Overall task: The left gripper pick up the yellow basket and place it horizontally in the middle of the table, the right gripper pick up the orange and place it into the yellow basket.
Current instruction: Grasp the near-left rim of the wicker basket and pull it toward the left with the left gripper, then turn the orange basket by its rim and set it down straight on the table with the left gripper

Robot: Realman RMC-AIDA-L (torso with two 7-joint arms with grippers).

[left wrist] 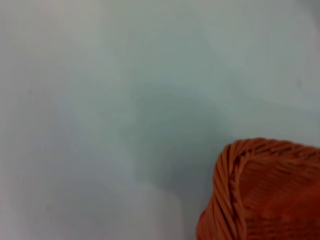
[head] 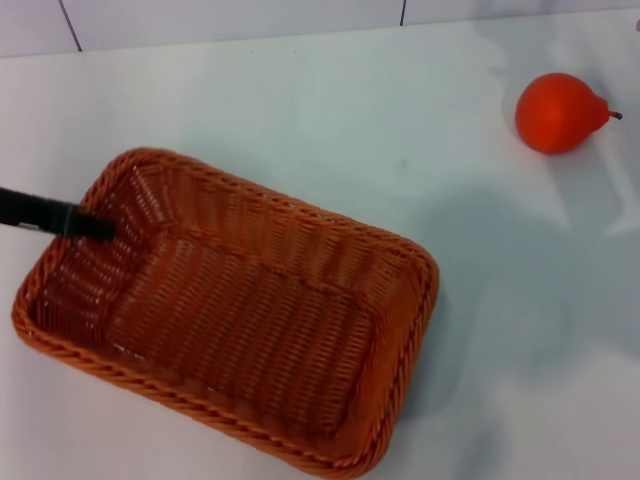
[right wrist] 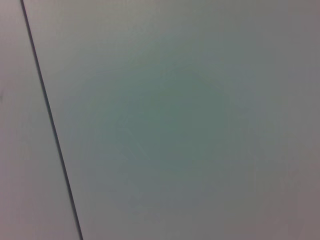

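The basket (head: 240, 310), an orange-brown woven wicker one, lies at an angle on the white table (head: 330, 110) at the front left. It is empty. My left gripper (head: 98, 227) reaches in from the left as a thin black bar across the basket's left rim, with its tip inside against the left wall. One corner of the basket shows in the left wrist view (left wrist: 260, 195). The orange (head: 556, 112) lies on the table at the back right, far from the basket. My right gripper is out of view.
The table's far edge meets a pale wall (head: 220, 20) with dark seams at the back. The right wrist view shows only a pale surface with a dark seam line (right wrist: 50, 125).
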